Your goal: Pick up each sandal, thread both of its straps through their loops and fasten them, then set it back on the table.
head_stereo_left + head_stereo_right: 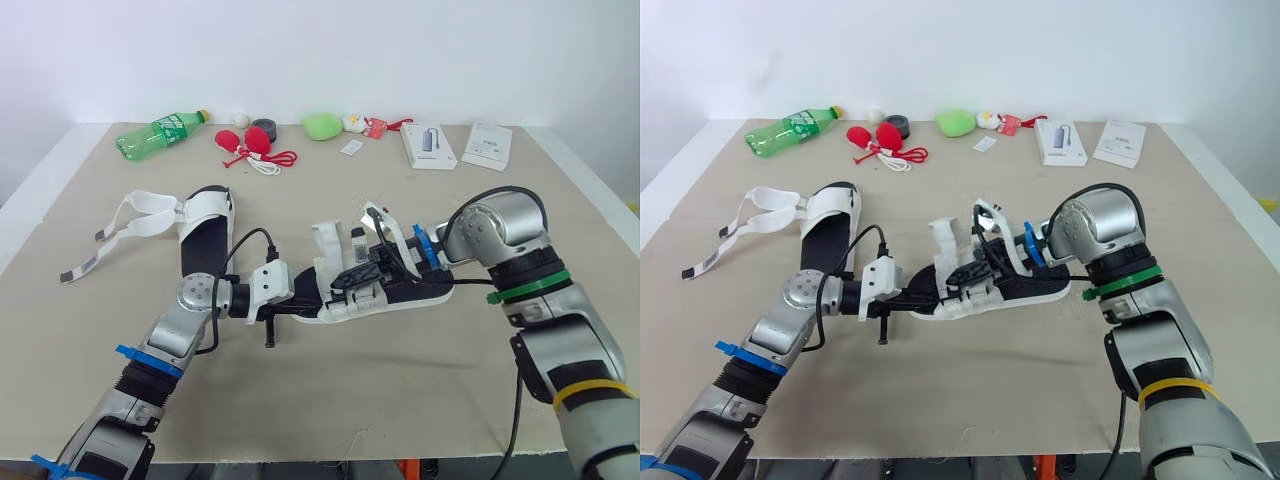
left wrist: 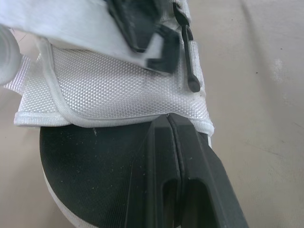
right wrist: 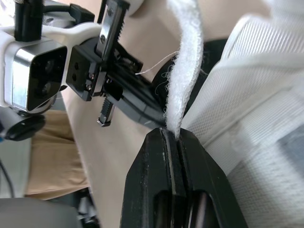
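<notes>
A white sandal with a black sole is held low over the middle of the table, between both arms. My left gripper is shut on the sandal's toe end; in the left wrist view its fingertips meet at the edge of the white mesh upper. My right gripper is shut on a white fuzzy strap that rises from this sandal. The second sandal lies flat on the table to the left, with its white straps loose and spread out to the left.
Along the far edge lie a green bottle, red objects with a cord, a black tape roll, a green lump and two white boxes. The table's front edge is near.
</notes>
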Available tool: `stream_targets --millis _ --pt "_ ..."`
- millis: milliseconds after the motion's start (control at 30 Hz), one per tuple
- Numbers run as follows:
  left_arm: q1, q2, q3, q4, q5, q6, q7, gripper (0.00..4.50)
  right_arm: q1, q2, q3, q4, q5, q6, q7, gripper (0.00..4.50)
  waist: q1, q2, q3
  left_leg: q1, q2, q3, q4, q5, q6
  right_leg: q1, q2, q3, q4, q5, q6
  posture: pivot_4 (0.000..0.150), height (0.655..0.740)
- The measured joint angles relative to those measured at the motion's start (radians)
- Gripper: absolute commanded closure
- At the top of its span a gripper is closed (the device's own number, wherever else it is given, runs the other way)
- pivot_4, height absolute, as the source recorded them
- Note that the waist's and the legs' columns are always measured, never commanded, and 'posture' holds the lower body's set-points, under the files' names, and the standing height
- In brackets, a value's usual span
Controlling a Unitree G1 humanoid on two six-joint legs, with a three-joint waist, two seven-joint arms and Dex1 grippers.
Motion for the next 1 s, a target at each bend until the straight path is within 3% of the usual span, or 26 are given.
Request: stream_targets --millis 400,1000 --pt "-0.002 -0.003 0.000 0.003 0.000 -0.001 0.001 4.50 0.003 0.042 -0.076 0.078 0.075 0.076 -0.090 4.48 -0.001 0.000 0.000 0.000 0.000 0.000 0.000 0.000 0.000 0.000 0.000 0.000 0.000 0.000 0.000 0.150 0.7400" --pt "-0.002 -0.004 -0.001 0.001 0.000 -0.001 0.001 4.50 0.006 -0.024 -0.012 0.085 0.340 0.072 -0.249 4.48 -0.001 0.000 0.000 -0.001 0.000 0.000 0.000 -0.001 0.001 0.000 0.000 0.000 0.000 -0.001 0.000 0.150 0.7400"
